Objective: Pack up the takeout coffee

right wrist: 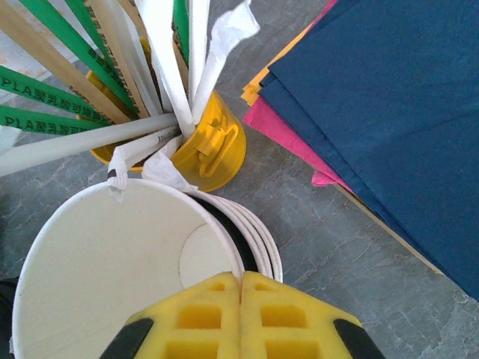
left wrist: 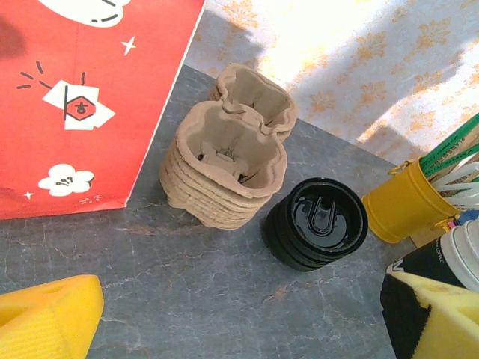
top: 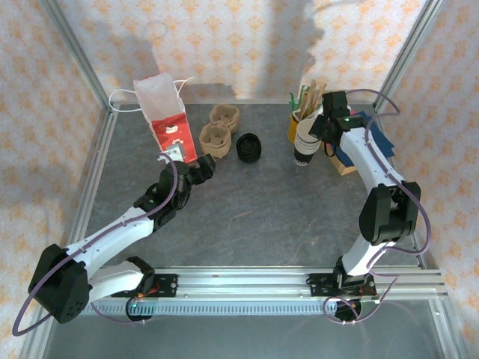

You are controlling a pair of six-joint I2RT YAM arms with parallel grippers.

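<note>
Yellow foam pads [right wrist: 198, 318] of the right claw [right wrist: 241, 299] press flat together, pinching the thin paper rim of the top cup [right wrist: 97, 284], open-mouthed and white inside. It nests on a stack [right wrist: 263, 241] whose bodies are hidden but for curved rims, right of the bench's middle, just beside a glossy yellow tin [right wrist: 217, 149] of cropped sticks [right wrist: 45, 120]. The left claw [left wrist: 239, 321] gapes wide, holding nothing, its pads cut off at the frame's corners, near ribbed black lids [left wrist: 318, 224] and pulp trays [left wrist: 224, 164].
</note>
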